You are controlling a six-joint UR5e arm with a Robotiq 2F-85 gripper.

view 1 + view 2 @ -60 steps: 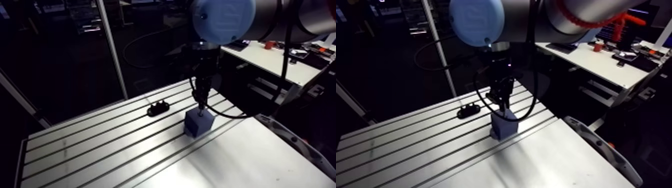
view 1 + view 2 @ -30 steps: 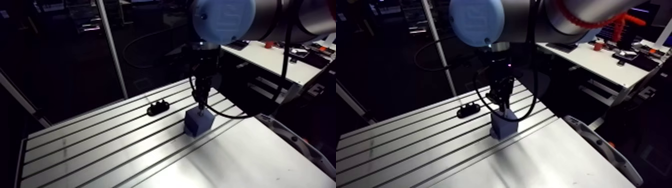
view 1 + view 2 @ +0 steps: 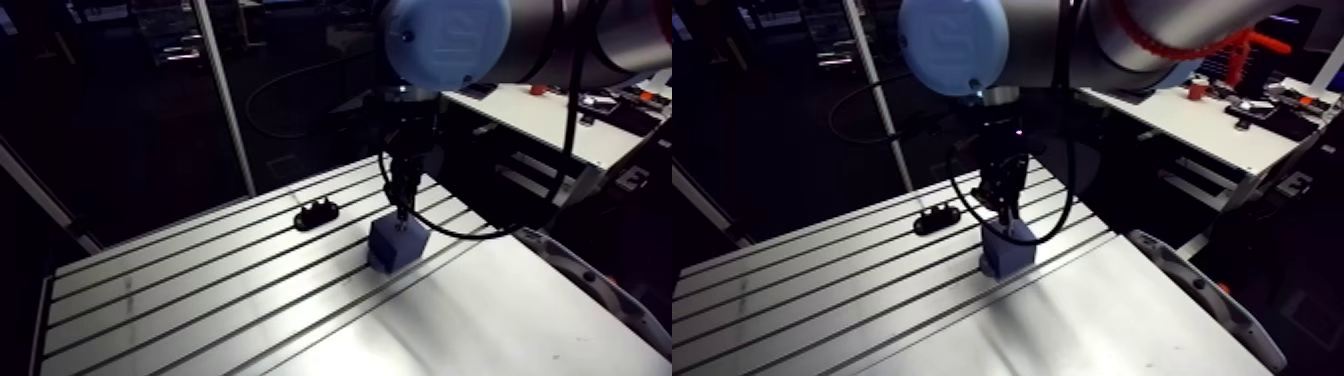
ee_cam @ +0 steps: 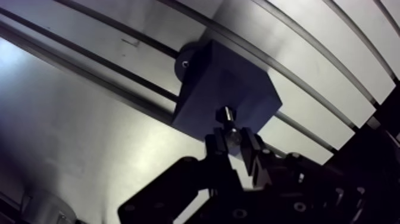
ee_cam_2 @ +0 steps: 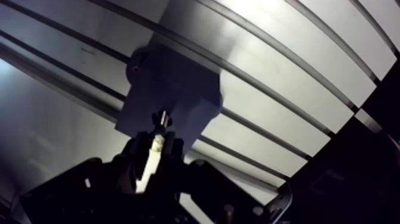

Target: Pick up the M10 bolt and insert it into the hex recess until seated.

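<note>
A dark blue block [image 4: 226, 83] stands on the slotted aluminium table [image 3: 200, 290]; it also shows in the arm view as the block [image 3: 398, 243]. My gripper [image 4: 236, 142] hangs straight over it, shut on a small bolt [image 4: 230, 122]. The bolt's bright shank sits between the fingertips [image 4: 216, 145] and its bright end points down at the block's upper face. Whether that end touches the block or a recess I cannot tell; the recess itself shows as a dark hole around the bolt's end. In the arm view the gripper [image 3: 402, 208] ends just above the block.
A small black fitting [image 3: 316, 214] lies on the table behind and left of the block. A round foot with a screw hole [image 4: 184, 62] sticks out at the block's far corner. The table's edge [image 3: 560, 255] runs close on the right.
</note>
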